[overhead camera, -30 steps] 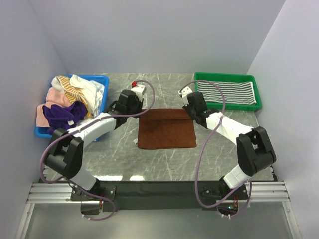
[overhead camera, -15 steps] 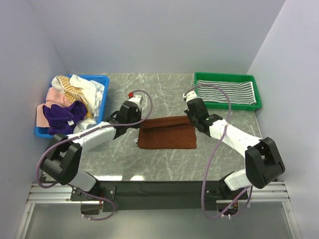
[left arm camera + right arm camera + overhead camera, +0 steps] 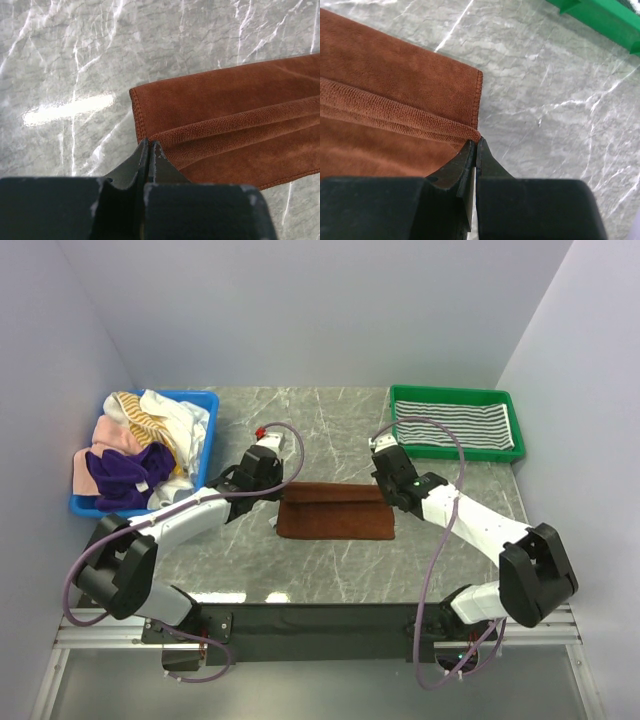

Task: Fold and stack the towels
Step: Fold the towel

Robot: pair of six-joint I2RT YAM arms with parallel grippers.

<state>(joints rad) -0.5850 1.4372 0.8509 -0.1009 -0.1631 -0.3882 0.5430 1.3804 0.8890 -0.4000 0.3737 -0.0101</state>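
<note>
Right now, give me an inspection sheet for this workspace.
Surface: grey marbled table.
Job's things: brown towel part-folded at centre; striped towel flat in green tray; mixed towels heaped in blue bin.
Clutter: nothing seen.
Grippers: left gripper and right gripper each shut on a brown towel corner.
Cables: purple cables loop along both arms.
Surroundings: plain pale walls on three sides.

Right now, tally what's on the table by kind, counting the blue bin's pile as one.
Bins: 2, blue bin, green bin
Single towels: 2, brown towel, striped towel
Heaps: 1, towel heap
Total: 5
</note>
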